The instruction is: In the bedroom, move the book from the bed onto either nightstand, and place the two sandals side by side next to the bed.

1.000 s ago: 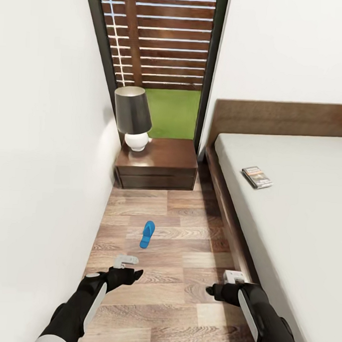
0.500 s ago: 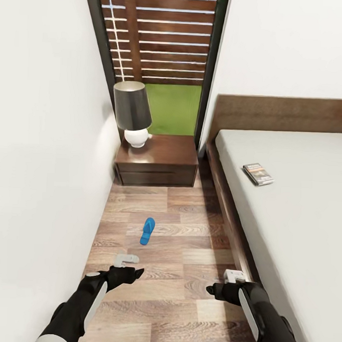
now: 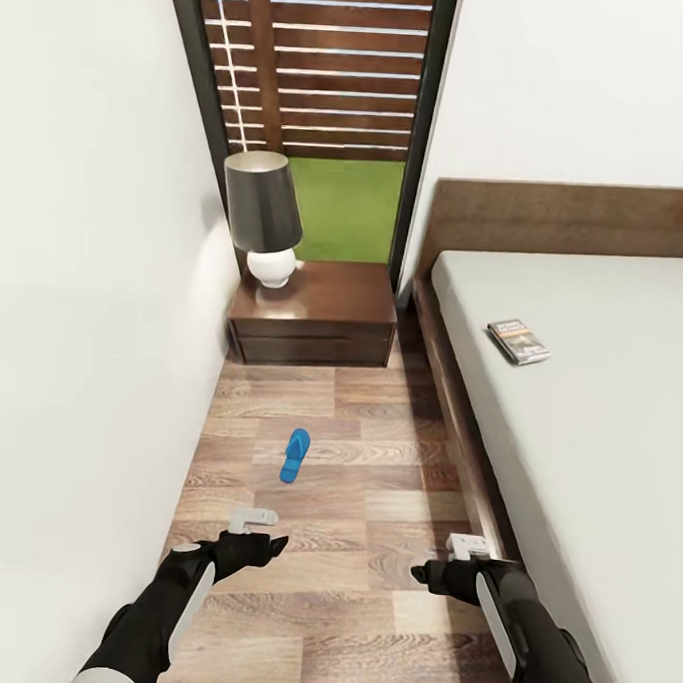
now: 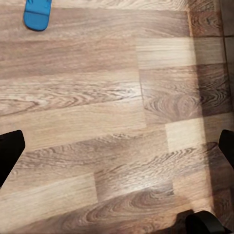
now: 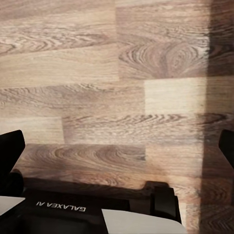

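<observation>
The thin dark paperback book [image 3: 519, 342] lies on the pale mattress of the dark-framed bed [image 3: 597, 435], far right, near its left edge. One bright blue flat sandal [image 3: 294, 455] rests on the brown plank floor [image 3: 329, 581] in the aisle, short of the glossy dark brown nightstand [image 3: 318, 320] carrying a black-shaded lamp [image 3: 261, 212]. The left gripper [image 3: 253, 533] and right gripper [image 3: 452, 560] hover low over the boards, jaws spread wide and holding nothing. The aisle is narrow, so a reach for the book could probably clip the bed frame. The nightstand drawer is closed, its contents unseen.
</observation>
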`<state>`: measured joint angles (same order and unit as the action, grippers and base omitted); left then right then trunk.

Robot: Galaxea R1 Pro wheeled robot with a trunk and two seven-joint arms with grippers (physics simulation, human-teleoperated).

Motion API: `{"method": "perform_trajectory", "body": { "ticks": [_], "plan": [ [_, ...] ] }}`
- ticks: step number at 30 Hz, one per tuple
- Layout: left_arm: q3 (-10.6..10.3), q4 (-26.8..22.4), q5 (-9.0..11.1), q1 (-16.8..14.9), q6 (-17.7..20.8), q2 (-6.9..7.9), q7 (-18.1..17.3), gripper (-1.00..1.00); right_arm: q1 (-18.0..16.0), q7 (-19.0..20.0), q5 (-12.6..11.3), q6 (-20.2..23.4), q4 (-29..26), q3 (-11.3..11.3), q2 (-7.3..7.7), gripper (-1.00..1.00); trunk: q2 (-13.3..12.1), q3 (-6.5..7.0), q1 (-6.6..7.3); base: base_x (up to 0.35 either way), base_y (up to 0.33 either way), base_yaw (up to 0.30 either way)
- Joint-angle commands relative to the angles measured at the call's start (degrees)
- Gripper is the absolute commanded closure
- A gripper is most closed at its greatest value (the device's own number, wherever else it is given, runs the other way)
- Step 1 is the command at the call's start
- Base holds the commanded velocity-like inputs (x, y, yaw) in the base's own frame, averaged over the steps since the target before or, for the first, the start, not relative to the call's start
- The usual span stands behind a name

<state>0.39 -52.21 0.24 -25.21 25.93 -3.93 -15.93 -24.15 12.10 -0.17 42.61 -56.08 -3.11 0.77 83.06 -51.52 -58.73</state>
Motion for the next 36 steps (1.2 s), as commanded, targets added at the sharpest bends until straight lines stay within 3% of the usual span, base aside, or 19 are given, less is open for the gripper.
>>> {"method": "perform_trajectory", "body": {
  "ticks": [1, 10, 36],
  "plan": [
    [0.05, -0.08, 0.02, -0.02, 0.35, -0.02, -0.15, -1.0, -0.02, 0.21, 0.0, 0.28, -0.07, -0.07, 0.01, -1.0, 0.02, -0.09, 0.0, 0.0, 0.0, 0.0],
    [0.05, -0.08, 0.03, -0.02, 0.35, -0.02, -0.23, -1.0, -0.02, 0.21, 0.0, 0.28, -0.08, -0.1, 0.02, -1.0, 0.02, -0.2, 0.0, 0.048, 0.0, 0.0],
    [0.02, -0.01, 0.11, -0.02, 0.26, -0.02, -0.16, -1.0, -0.02, 0.21, 0.16, 0.28, -0.08, -0.03, 0.0, -1.0, 0.02, -0.2, 0.0, 0.229, 0.0, 0.0]
  ]
}}
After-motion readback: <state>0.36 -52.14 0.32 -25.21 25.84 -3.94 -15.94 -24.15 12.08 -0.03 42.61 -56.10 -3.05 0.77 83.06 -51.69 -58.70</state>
